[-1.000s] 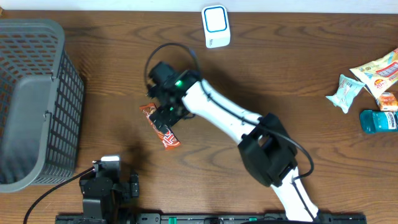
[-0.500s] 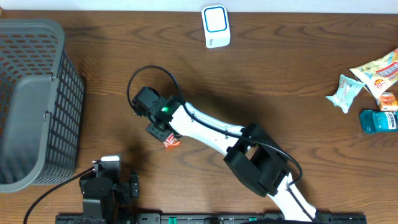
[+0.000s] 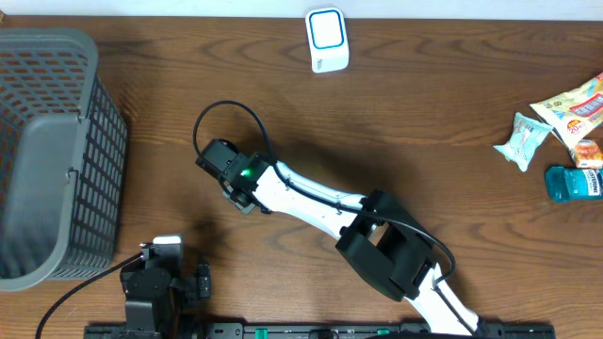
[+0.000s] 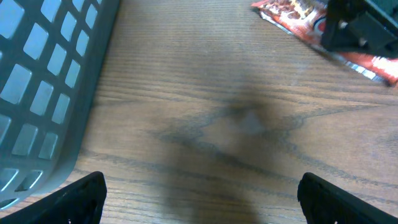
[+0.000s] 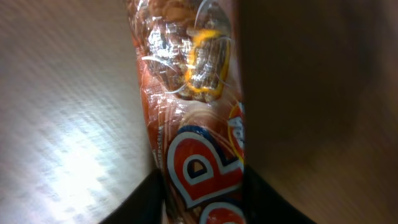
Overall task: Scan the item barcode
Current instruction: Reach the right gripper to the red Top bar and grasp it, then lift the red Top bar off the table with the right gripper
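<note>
1. The right arm (image 3: pixel 320 202) stretches from the near edge of the table (image 3: pixel 424 104) diagonally towards the left-centre, elbow low, with its cable looped above the wrist.
2. The right gripper (image 3: pixel 237 193) points down at the wood and sits right over the snack bar (image 5: pixel 193 124), which the overhead view cannot see beneath it.
3. In the right wrist view the red-and-orange wrapper runs lengthwise between the two dark fingertips (image 5: pixel 152 196), which press against its edges on both sides; the bar is pinched and lies close to the table surface. Whether it is already lifted off the wood, I cannot tell.
4. The left wrist view shows the same bar in its top right corner, with the black body of the right gripper planted on it.
5. The left gripper (image 4: pixel 214 202) hovers at the near-left edge of the table, facing away from the base, its fingers (image 4: pixel 81 196) spread wide apart with only bare wood between them.
6. The grey mesh basket (image 3: pixel 104 141) stands at the far left, well apart from the bar and on the left side of the left gripper's view.
7. The white scanner (image 3: pixel 327 40) with a blue outline lies at the far edge, well apart from the bar, with open wood between them.
8. At the far right sit several other packets (image 3: pixel 523 139) and a teal container (image 3: pixel 573 182), well away from both arms.
</note>
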Available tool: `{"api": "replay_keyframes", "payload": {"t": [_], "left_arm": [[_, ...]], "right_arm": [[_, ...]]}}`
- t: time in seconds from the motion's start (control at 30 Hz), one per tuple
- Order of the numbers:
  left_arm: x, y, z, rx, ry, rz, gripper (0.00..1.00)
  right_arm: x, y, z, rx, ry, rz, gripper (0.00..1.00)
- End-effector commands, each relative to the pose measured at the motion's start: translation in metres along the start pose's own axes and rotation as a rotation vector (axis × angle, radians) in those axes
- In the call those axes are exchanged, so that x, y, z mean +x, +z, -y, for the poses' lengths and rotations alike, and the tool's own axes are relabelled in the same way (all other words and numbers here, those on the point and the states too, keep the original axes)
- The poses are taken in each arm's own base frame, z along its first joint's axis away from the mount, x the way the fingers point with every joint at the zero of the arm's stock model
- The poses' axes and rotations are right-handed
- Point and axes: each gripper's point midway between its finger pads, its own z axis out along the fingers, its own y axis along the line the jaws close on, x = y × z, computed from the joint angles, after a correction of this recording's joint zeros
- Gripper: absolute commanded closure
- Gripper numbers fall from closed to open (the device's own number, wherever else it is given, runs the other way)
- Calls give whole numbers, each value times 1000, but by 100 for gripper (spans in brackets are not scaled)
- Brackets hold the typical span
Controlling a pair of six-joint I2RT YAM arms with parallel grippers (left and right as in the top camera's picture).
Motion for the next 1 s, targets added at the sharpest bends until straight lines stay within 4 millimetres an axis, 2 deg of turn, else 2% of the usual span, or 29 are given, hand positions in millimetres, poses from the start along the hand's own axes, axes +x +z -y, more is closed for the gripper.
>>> {"api": "replay_keyframes", "payload": {"t": [0.0,0.1,0.2,0.27,0.37,0.47,0.6,0.7,0.8,0.97], "left_arm": [[4,0,-2,-9,-5,-16,2],[4,0,-2,-9,-5,-16,2],[4,0,-2,-9,-5,-16,2],[4,0,-2,-9,-5,-16,2],[4,0,-2,-9,-5,-16,2],[4,0,-2,-9,-5,-16,2],[4,0,-2,-9,-5,-16,2],[4,0,-2,-9,-5,-16,2],[4,0,-2,-9,-5,-16,2],[4,0,-2,-9,-5,-16,2]], "right_arm": [[3,0,28,115,45,-5,77],[13,3,46,132,110,-52,81],[24,5,65,146,148,-97,75],[28,6,77,154,166,-115,66],[29,8,91,160,163,-125,40],[28,7,94,161,150,-124,33],[27,5,88,156,127,-117,32],[24,3,76,149,65,-108,30],[21,0,75,204,35,-93,29],[22,3,73,244,18,-83,34]]}}
